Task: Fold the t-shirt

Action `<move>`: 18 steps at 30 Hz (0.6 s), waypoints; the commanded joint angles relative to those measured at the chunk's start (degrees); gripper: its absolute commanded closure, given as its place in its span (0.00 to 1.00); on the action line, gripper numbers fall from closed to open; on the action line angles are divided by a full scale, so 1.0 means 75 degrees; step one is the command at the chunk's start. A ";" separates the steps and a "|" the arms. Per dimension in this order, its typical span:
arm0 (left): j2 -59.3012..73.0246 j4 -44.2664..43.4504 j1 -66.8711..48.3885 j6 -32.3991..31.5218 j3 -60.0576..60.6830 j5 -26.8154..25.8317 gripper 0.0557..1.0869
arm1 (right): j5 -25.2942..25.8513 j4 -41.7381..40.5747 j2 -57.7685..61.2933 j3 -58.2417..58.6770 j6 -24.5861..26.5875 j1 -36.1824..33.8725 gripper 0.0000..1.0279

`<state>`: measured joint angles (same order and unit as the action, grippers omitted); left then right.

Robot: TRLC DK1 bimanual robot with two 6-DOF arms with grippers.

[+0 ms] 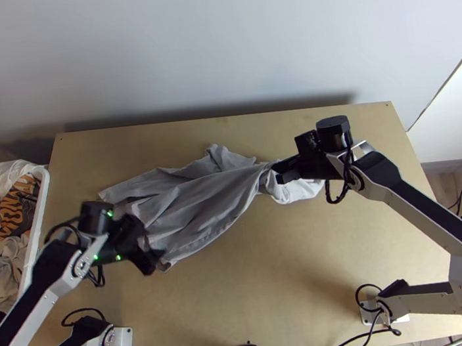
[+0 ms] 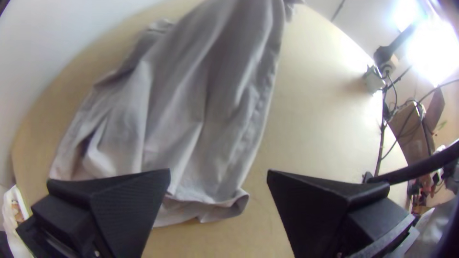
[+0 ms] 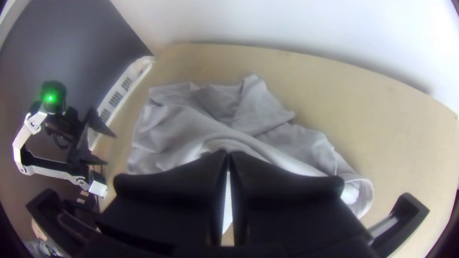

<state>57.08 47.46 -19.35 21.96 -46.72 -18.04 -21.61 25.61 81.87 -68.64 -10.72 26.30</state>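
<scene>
Can see a light wooden table (image 1: pixel 244 297) and, across it, a grey t-shirt (image 1: pixel 198 206), wrinkled, spread loosely on the left, gathered narrow toward the right. At that gathered part, find the right gripper (image 1: pixel 275 173) clamped on cloth; by the near left edge, the left gripper (image 1: pixel 151 242), fingers wide apart, holding nothing

Soft shadow along wall (image 1: pixel 218 49); left wrist view: glare (blown white).
</scene>
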 commanded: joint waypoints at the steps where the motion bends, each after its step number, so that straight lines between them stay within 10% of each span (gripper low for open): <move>1: -0.0392 0.0328 -0.0888 0.0143 0.0827 -0.0032 0.05 | 0.0010 0.0031 0.0018 -0.0082 -0.0188 0.0090 0.97; 18: 0.0839 0.0000 0.1233 0.0541 0.1108 -0.0278 0.05 | 0.0033 0.0043 -0.0427 0.0223 -0.0047 0.0043 0.97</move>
<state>59.07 48.49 -13.80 28.10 -38.17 -17.10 -21.47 25.98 79.68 -67.94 -11.75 26.68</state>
